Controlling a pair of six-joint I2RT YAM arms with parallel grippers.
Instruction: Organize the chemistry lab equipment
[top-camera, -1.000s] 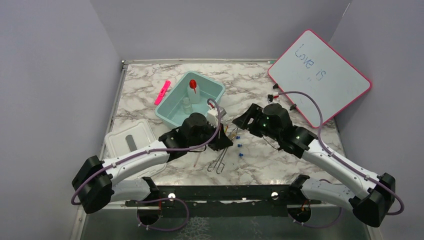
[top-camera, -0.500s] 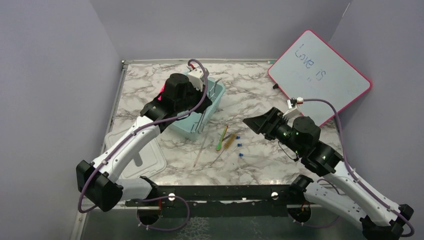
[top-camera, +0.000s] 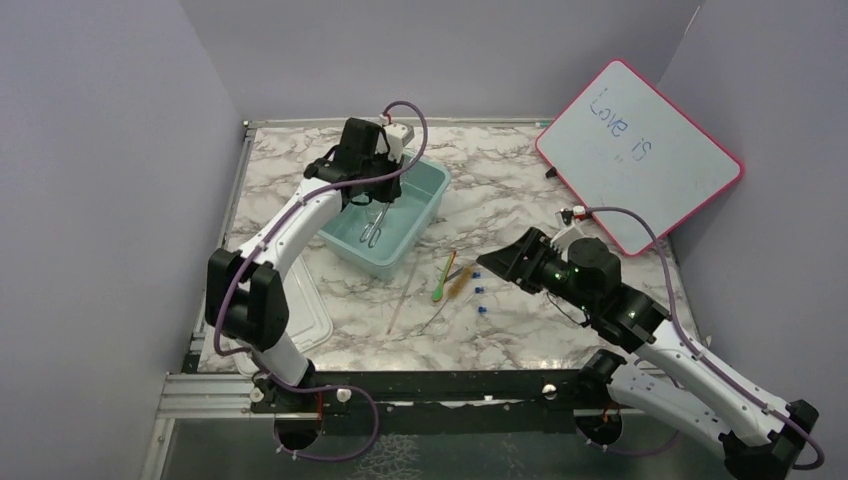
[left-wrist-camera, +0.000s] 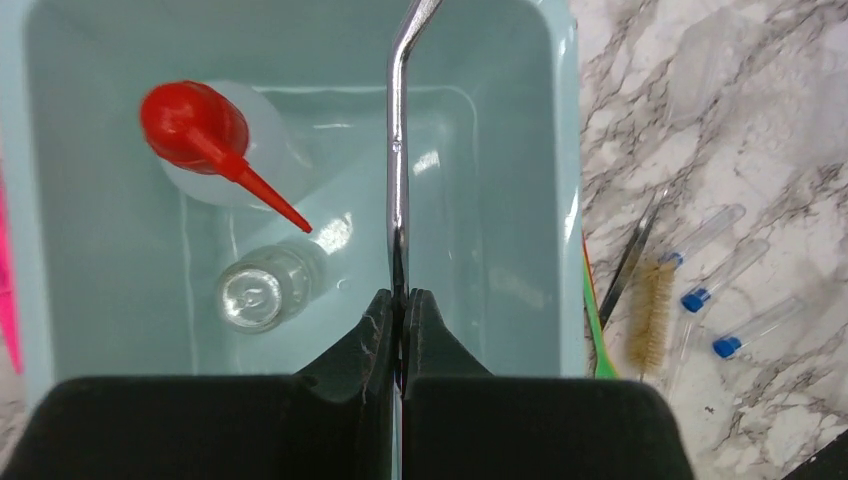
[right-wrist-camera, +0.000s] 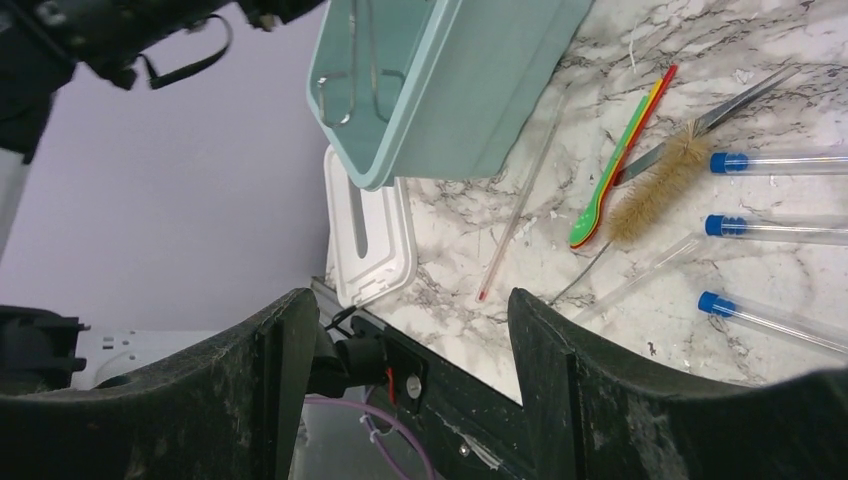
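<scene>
My left gripper (left-wrist-camera: 400, 296) is shut on the metal tongs (left-wrist-camera: 398, 150), which hang down inside the teal bin (top-camera: 425, 200). The red-capped white bottle and a small clear glass vessel (left-wrist-camera: 258, 293) stand in that bin. On the marble beside it lie the green-handled tool (top-camera: 443, 283), the tan brush (top-camera: 460, 283), a thin clear rod (top-camera: 403, 300) and three blue-capped tubes (top-camera: 478, 292). To their right my right gripper (top-camera: 497, 262) hovers open and holds nothing. A thin metal tool (right-wrist-camera: 720, 110) lies by the brush (right-wrist-camera: 655, 185).
A white lid (right-wrist-camera: 370, 235) lies at the table's front left, beside the bin. The pink-framed whiteboard (top-camera: 640, 150) leans at the back right. A pink marker (left-wrist-camera: 8, 290) shows just left of the bin.
My left arm lifted the tongs off the table front and carried them back over the bin. My right gripper moved only a little, staying beside the items.
</scene>
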